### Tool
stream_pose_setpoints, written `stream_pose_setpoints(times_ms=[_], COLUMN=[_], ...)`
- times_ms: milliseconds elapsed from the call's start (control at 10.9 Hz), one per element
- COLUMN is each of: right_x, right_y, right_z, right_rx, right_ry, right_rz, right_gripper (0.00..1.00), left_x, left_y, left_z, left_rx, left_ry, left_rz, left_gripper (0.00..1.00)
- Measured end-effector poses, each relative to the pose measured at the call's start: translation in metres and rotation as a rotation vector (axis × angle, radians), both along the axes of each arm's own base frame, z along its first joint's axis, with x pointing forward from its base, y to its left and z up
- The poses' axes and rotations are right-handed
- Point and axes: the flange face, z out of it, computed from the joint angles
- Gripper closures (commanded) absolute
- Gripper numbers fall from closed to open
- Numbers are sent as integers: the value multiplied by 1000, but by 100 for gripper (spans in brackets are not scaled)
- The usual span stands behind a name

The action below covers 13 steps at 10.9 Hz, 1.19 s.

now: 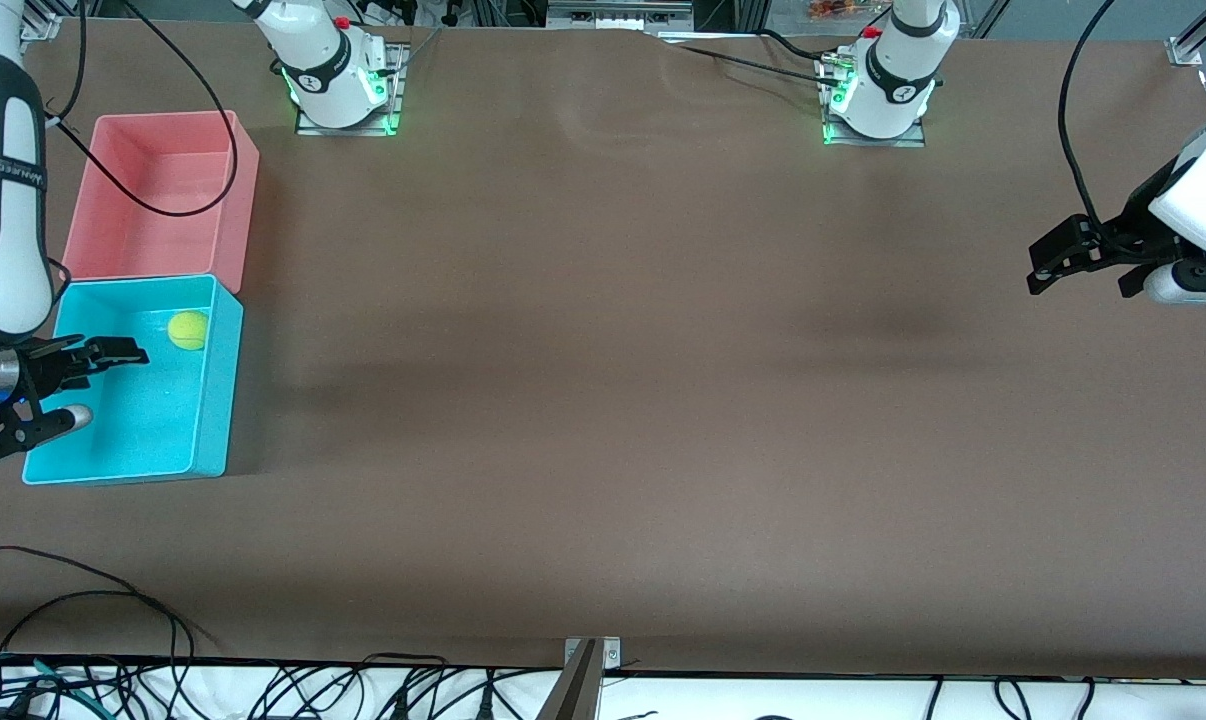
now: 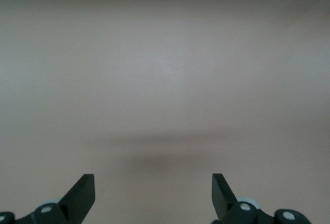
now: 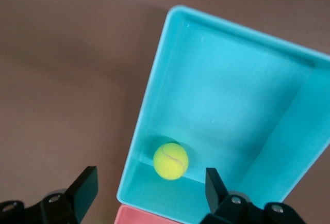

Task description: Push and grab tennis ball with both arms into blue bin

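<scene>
The small fuzzy yellow-green tennis ball (image 1: pixel 188 330) lies loose on the floor of the rectangular light-blue plastic bin (image 1: pixel 218 400), at the left of the front view, in the corner nearest the pink plastic tub (image 1: pixel 248 190) that stands just above it in the frame. In the right wrist view the ball sits against the bin's end wall with nothing touching it.

The right gripper (image 1: pixel 75 385) hangs over the blue bin at the frame's left edge, its black fingers spread apart and empty, the ball lying clear of them. The left gripper (image 1: pixel 1081 262) hovers over bare brown bench (image 1: pixel 603 400) at the right edge of the front view, well apart from both bins; its own wrist view shows its fingers wide apart over plain bench surface, holding nothing. That arm appears to be waiting.

Judged from this, the drop step is just finished: the ball is in its target and the grip is off it. What remains looks like clearing out. The right arm is already high enough that its fingers do not catch the bin's thin walls or nudge the bin against the pink tub, and it need only draw back toward its base at the upper left of the frame. The left arm needs no more than a return to rest.
</scene>
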Motion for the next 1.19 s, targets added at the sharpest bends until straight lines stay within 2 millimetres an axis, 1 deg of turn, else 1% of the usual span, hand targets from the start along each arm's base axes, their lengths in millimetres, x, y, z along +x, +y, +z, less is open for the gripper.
stream_pose_setpoints(times_ms=[183,275,366,458,549,916,1099,1190], right_x=[5,1,-4,-7,-7,-8,-10,-10], right_y=[36,58,73,79,81,69,52,47], right_z=[36,56,69,75,76,76,77,80], right_rx=[-39,-55,-68,-78,-86,-124,-142,-143], right_ry=[-50,-60,-51,-47,-47,-49,-51,-58], right_rz=[-80,-121,-163,-195,-221,-294,-343,-351], right_gripper=[7,7,7,6,0,0,0,0], left_x=[0,0,0,0,0,0,0,1], left_y=[0,0,1,1,1,1,2,2], left_z=[0,-1,-1,-1,-1,-1,-1,-1], left_rx=[0,0,0,0,0,0,0,0], left_ry=[1,1,1,1,1,2,2,2], left_rz=[0,1,2,2,2,4,4,4], left_gripper=[0,0,0,0,0,0,0,0])
